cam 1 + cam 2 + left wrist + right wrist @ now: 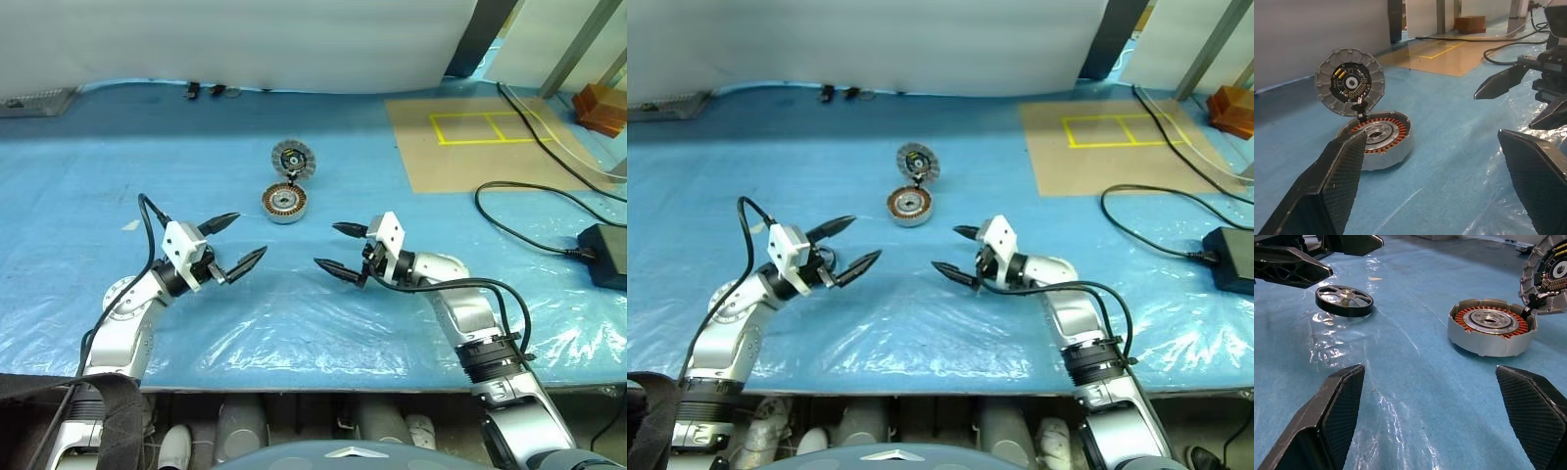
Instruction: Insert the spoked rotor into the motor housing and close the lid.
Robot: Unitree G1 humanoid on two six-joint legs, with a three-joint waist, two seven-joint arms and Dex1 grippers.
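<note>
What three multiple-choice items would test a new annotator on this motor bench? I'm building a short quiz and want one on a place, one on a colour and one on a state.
1. Where is the spoked rotor?
A. In the right gripper
B. On the blue sheet, apart from the motor housing
C. On the floor

2. What colour are the windings in the motor housing?
A. Copper-orange
B. Green
C. White

3. How does the lid stand?
A. Shut flat on the housing
B. Lying loose on the sheet
C. Hinged up, open

Answers:
1 B: it lies flat on the sheet near the left gripper, with bare sheet between it and the housing.
2 A: an orange ring shows around the silver centre.
3 C: its inner face with the circuit board stands above the housing's rim.
</note>
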